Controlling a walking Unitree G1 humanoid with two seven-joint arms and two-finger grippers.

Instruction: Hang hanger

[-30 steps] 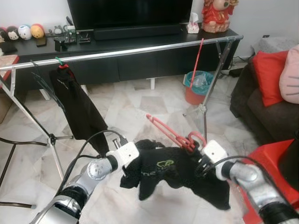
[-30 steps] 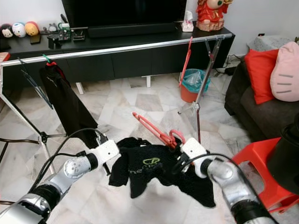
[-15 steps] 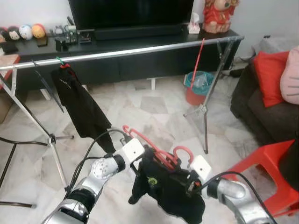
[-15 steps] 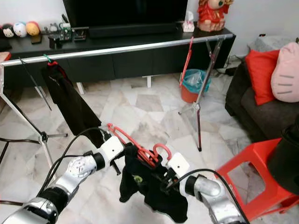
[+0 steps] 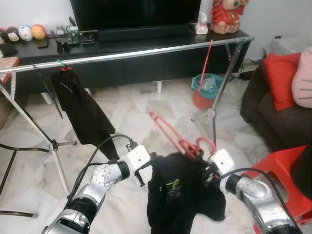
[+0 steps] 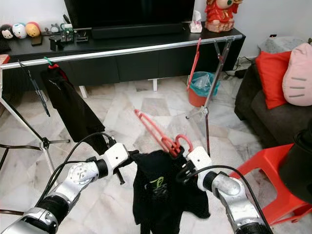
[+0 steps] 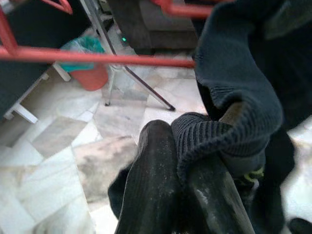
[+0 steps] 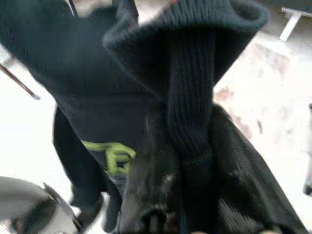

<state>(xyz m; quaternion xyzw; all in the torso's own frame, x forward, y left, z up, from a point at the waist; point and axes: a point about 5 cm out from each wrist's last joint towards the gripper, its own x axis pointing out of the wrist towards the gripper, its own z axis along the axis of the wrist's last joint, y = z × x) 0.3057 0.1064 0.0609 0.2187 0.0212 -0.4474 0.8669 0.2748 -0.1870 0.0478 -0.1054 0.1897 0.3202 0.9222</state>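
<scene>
While the long silver clothes rail (image 5: 146,52) is standing well beyond both arms, the left pincer (image 5: 146,163) is clamping one ribbed edge of the black knitted garment with green lettering (image 5: 173,195); the right pincer (image 5: 208,171) is gripping its other edge; the red plastic hanger (image 5: 175,136) is sticking up tilted from the cloth between them.

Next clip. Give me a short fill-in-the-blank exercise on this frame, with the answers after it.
1. The left gripper and right gripper both pinch a ____ garment.
2. The hanger poking up from that garment is ____ in colour.
3. On the metal rail, another dark garment hangs near its ____ end.
4. The bin by the rack's leg is lined with a ____ bag.

Answers: black; red; left; green
</scene>
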